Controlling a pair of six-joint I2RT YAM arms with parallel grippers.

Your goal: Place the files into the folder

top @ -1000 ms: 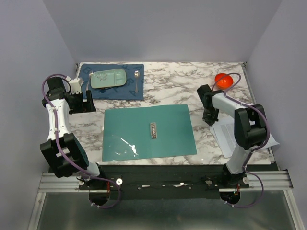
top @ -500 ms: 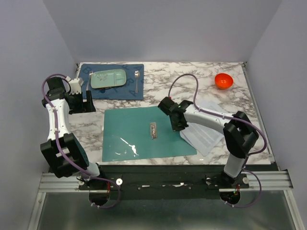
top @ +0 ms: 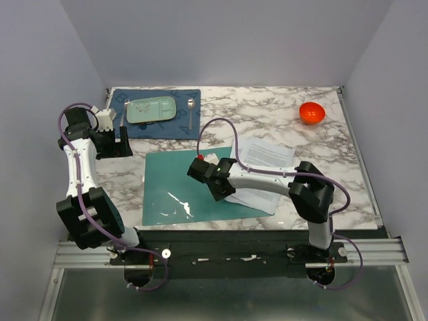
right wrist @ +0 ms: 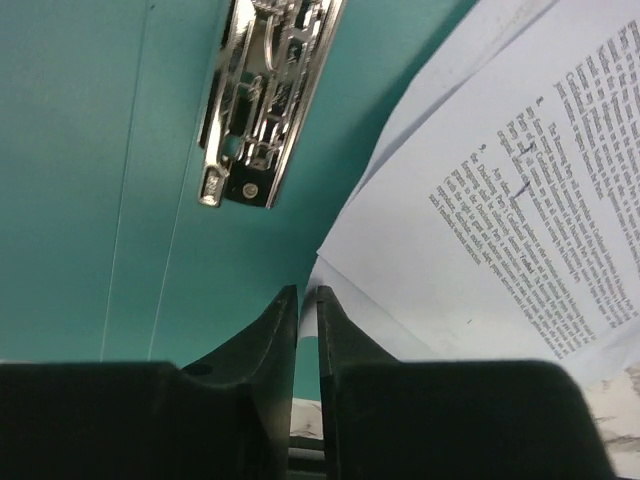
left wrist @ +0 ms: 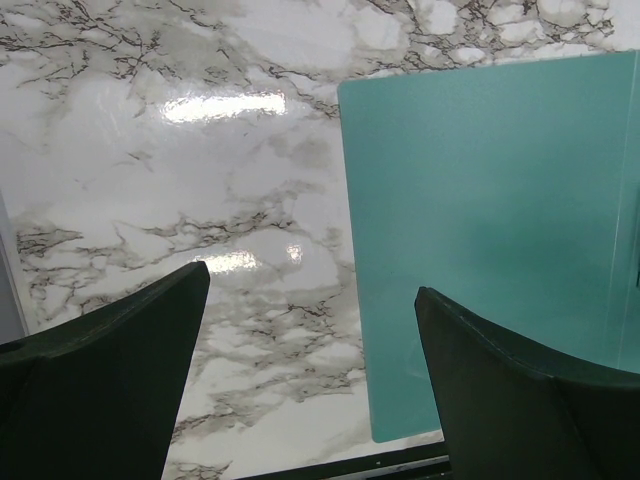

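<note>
Files are lying partly on open folder, R gripper opening at their corner w/ clip just past its fingers, L gripper gaping, not tucked yet.

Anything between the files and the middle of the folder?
Only the metal clip on the folder, lying just ahead of the leading corner of the files at the right gripper; nothing else visible blocks them.
</note>
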